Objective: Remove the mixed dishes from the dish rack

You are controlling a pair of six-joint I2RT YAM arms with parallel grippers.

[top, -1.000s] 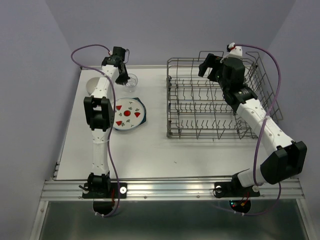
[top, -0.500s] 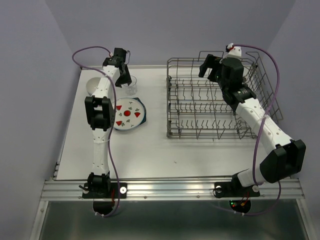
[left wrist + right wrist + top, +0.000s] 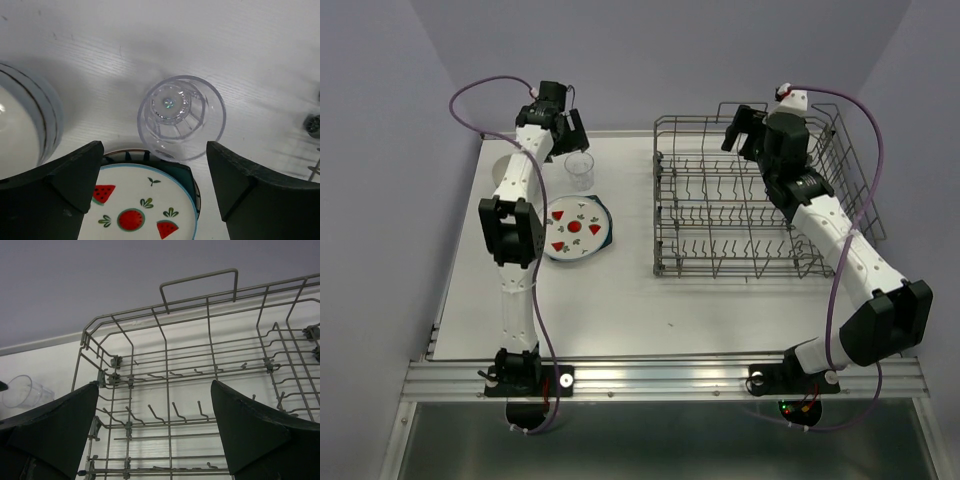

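**Both jaws spread wide and empty; tumbler stands free on the table**

Top view: the left arm [image 3: 512,225] reaches straight out to the far-left corner of the white table [image 3: 650,300]. Its wrist is bent downward, so the left gripper [image 3: 568,128] hangs above a clear glass tumbler [image 3: 579,168]. Near the tumbler, a round white plate with red fruit and green leaves [image 3: 574,229] lies on a dark teal rounded-square plate [image 3: 608,232]. A stack of white bowls [image 3: 498,170] sits partly behind the arm. The right arm [image 3: 840,240] bends inward over the grey metal wire dish rack [image 3: 760,215], with the right gripper [image 3: 740,128] raised at the rack's far rail.

Left wrist view: the dark fingers [image 3: 55,190] are wide apart and grip nothing. The tumbler stands upright, clear of both.

Right wrist view: its fingers [image 3: 270,435] are fully spread, holding nothing, above the rack's tines.
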